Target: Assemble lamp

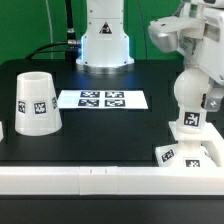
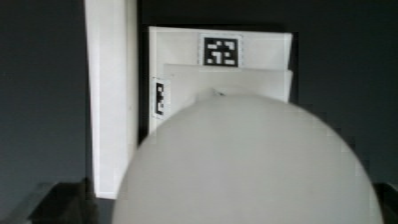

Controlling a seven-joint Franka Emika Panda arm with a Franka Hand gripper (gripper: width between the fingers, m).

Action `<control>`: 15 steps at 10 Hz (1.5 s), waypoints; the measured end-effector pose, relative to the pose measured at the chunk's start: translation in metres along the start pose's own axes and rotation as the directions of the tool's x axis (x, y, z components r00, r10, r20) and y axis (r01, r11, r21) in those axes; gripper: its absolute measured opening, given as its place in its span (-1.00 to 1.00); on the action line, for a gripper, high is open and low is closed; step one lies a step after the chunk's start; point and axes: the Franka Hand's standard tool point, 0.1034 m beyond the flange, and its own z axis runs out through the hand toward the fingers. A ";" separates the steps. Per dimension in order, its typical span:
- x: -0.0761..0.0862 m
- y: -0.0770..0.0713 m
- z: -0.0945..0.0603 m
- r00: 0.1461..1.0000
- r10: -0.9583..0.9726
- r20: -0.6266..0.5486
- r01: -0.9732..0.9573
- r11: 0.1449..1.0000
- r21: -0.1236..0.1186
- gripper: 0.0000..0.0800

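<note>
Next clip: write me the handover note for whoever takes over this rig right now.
Gripper: appears shut on the bulb, upright over the base, near the front rail, at the exterior view's right.
Whether the bulb is seated cannot be told.
Shade: stands wide end down, apart, at the exterior view's left, not yet fitted.
Left: finish the bulb, then fit the shade.

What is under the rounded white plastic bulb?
The flat square white plastic base, with a black-and-white tag. The bulb covers where they meet, so whether it is seated cannot be seen.
</note>
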 end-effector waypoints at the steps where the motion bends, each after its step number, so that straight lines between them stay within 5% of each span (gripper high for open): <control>1: -0.002 0.000 0.000 0.999 -0.040 0.006 0.040 0.999 0.000 0.75; 3: -0.002 0.000 0.001 0.999 -0.036 0.008 0.036 0.999 0.001 0.69; 4: -0.002 0.000 0.001 1.000 -0.028 0.008 0.028 1.000 0.001 0.44; 8: -0.005 0.000 0.001 0.991 0.136 0.004 -0.137 0.991 0.002 0.44; 12: -0.004 -0.002 0.001 0.806 0.592 0.002 -0.592 0.806 0.020 0.44; 15: -0.004 -0.002 0.001 0.675 0.738 0.003 -0.738 0.675 0.032 0.44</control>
